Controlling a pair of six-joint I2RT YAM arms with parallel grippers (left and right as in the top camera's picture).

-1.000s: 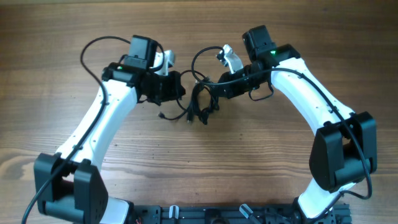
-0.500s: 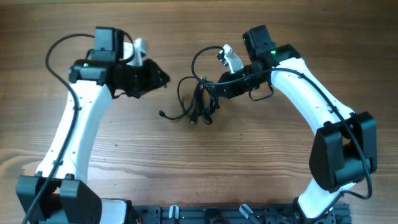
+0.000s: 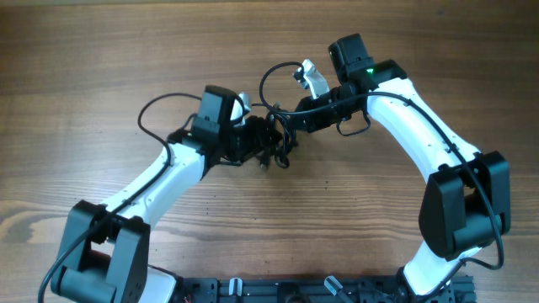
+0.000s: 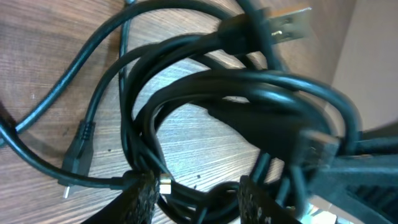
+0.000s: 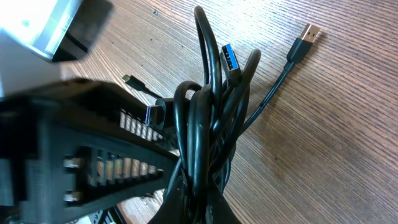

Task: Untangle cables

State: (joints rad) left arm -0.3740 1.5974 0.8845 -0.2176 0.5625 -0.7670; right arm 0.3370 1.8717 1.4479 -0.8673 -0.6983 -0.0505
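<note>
Cables [image 5: 208, 118] mid-table [image 3: 101, 50], between both arms: light, limp, rubbery, loops snag on plugs. Right gripper [image 3: 285, 119] pinches the bundle. Left gripper [image 4: 198, 196] fingers spread, straddling loops. I'd grab one strand behind the USB plug [image 5: 305, 34].

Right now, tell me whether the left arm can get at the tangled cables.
Probably yes. The left gripper sits right at the cables, jaws open with strands lying between them and nothing in the way. The right gripper holds the same bundle from the opposite side.
</note>
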